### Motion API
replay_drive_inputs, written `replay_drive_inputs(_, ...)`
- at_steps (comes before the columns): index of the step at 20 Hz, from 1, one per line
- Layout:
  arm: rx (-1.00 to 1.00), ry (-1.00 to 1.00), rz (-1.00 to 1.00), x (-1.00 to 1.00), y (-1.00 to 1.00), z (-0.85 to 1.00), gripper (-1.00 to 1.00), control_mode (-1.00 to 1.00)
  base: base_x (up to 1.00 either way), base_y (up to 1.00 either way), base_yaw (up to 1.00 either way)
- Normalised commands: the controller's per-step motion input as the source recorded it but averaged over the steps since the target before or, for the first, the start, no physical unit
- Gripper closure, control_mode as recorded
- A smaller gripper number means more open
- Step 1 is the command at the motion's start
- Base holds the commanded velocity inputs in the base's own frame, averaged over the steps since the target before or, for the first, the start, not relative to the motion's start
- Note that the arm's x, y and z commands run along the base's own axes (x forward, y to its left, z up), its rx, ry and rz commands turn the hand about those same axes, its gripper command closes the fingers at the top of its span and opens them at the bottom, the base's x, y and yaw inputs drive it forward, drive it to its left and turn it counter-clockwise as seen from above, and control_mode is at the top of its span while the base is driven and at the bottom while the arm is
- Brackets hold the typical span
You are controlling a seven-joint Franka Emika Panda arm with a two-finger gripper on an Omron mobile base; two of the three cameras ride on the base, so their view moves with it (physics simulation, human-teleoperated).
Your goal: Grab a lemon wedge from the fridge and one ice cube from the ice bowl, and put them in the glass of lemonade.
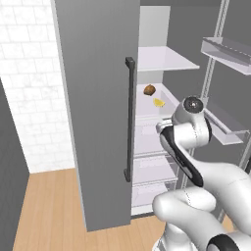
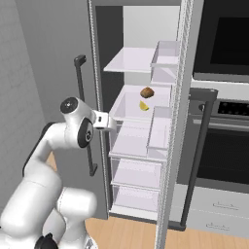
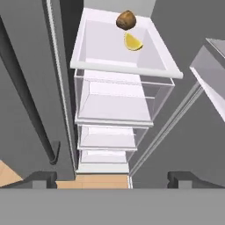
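The fridge (image 1: 93,98) stands with its right door swung open and its left door shut. On a white middle shelf (image 3: 123,68) lies the lemon wedge (image 3: 132,42), small and bright yellow, also seen from the base at lemon wedge (image 1: 159,102) and lemon wedge (image 2: 144,106). A brown roundish lump (image 3: 126,19) sits just behind it. My gripper (image 3: 112,180) is open with nothing between its fingers. It hangs in front of the fridge opening, above the level of the wedge's shelf and short of it. The ice bowl and the glass of lemonade are out of view.
The open door (image 2: 175,121) with its rack shelves (image 1: 228,51) flanks the hand on the right. The shut door's dark bar handle (image 1: 129,117) is on the left. Clear drawers (image 3: 116,99) stack below the shelf. A black wall oven (image 2: 223,44) stands further right.
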Motion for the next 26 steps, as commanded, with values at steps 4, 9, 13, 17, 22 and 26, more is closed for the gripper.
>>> replay_drive_inputs(4,0.0,0.19,0.0,-0.94,0.0,0.36,-1.0,-1.0,0.0,0.0,0.0)
replay_drive_inputs(9,0.01,0.0,0.0,-0.84,0.01,0.42,-1.0,-1.0,0.0,0.0,0.0)
replay_drive_inputs(13,0.12,-0.02,0.0,-0.56,0.02,0.36,-1.0,-1.0,0.0,0.0,0.0)
replay_drive_inputs(17,0.14,-0.02,-0.03,-0.25,0.0,0.36,-1.0,-1.0,0.0,0.0,0.0)
replay_drive_inputs(22,0.01,0.08,-0.15,-0.16,-0.07,0.05,-1.0,-1.0,0.0,0.0,0.0)
replay_drive_inputs(26,0.0,0.0,-0.08,0.0,-0.03,0.0,-1.0,-1.0,0.0,0.0,0.0)
